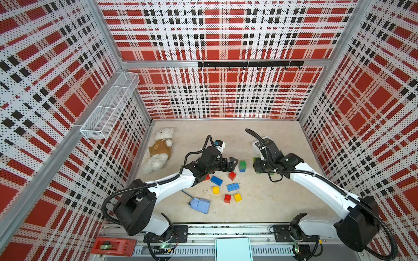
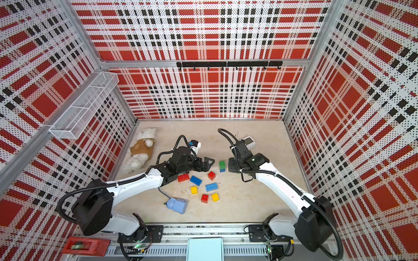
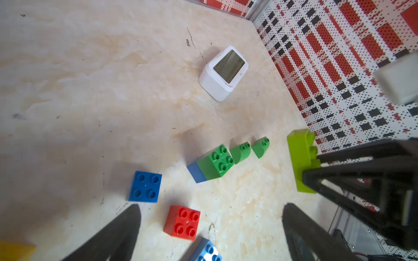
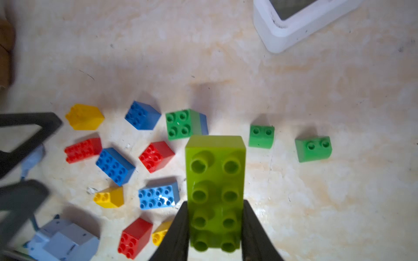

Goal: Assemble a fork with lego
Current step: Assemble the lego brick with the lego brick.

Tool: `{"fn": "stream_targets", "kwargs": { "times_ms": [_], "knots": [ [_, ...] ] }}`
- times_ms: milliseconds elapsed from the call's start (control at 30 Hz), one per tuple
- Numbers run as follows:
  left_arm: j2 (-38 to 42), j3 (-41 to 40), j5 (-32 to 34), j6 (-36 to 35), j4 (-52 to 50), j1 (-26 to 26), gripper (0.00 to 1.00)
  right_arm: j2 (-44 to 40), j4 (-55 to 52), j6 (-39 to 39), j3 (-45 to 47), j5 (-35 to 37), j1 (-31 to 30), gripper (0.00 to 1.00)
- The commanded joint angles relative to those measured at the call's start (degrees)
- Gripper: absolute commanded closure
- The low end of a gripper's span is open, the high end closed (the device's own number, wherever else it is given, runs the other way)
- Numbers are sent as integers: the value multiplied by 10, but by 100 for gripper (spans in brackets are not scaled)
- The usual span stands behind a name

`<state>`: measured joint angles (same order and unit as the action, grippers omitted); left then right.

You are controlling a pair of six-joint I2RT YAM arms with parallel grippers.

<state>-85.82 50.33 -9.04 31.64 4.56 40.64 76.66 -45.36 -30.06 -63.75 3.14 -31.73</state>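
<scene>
While the right gripper (image 4: 214,203) is closed, you have its two black fingers (image 4: 178,228) pinching a lime-green oblong eight-stud plastic brick (image 4: 214,171) across its long sides. They grip at one end, with the studs facing the wrist camera. The left wrist view confirms it: the brick juts out beyond the gripper, steeply tilted. You cannot tell whether its lower end touches the pale marbled tabletop (image 1: 271,203).

Position: the held brick is just beside a green square brick stacked on a blue square brick (image 4: 183,124). In a top view that stack lies between your two grippers. Two small green two-stud bricks (image 4: 261,136) lie apart from each other on the far side of the held brick from the stack.

Your left gripper (image 3: 211,205) has its fingers (image 3: 122,226) spread wide and grips nothing. A red square four-stud brick (image 3: 182,222) lies on the table, showing between them in that view, with a blue square four-stud brick (image 3: 146,186) near it.

Loose bricks, none joined, lie nearer the arm bases than the stack:
- a dark blue oblong brick (image 1: 216,180)
- a light blue oblong brick (image 1: 233,187)
- a yellow brick (image 1: 216,189)
- a second yellow brick (image 1: 237,197), just beside another red brick (image 1: 227,198)
- a red oblong brick (image 2: 183,177), close under the left arm

Other items:
- A pale-blue plastic box with a cord (image 1: 200,205) lies near the loose bricks.
- A white cube-shaped device with a screen (image 3: 222,73) sits toward the back wall.
- A cream teddy bear in a tan shirt (image 1: 159,150) lies by the left wall.
</scene>
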Motion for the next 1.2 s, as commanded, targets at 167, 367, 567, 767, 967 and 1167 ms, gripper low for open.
{"fn": "stream_targets", "kwargs": {
  "times_ms": [167, 367, 567, 767, 967, 1167],
  "knots": [
    [-63, 42, -80, 40, 19, -64, 2, 168, -60, 21, -173, -72, 13, 100],
    [-59, 42, -107, 39, 19, -95, 3, 255, -112, 42, -255, -41, 3, 100],
    [-50, 19, -127, 37, 46, -94, 3, 287, -127, 70, -272, -35, -4, 100],
    [-47, 8, -123, 38, 58, -85, 3, 309, -124, 73, -285, -29, -15, 100],
    [-46, 5, -122, 39, 62, -83, 3, 325, -134, 74, -298, -18, -16, 100],
    [-44, 0, -122, 38, 62, -81, 3, 330, -143, 76, -298, -13, -18, 100]
  ]
}}
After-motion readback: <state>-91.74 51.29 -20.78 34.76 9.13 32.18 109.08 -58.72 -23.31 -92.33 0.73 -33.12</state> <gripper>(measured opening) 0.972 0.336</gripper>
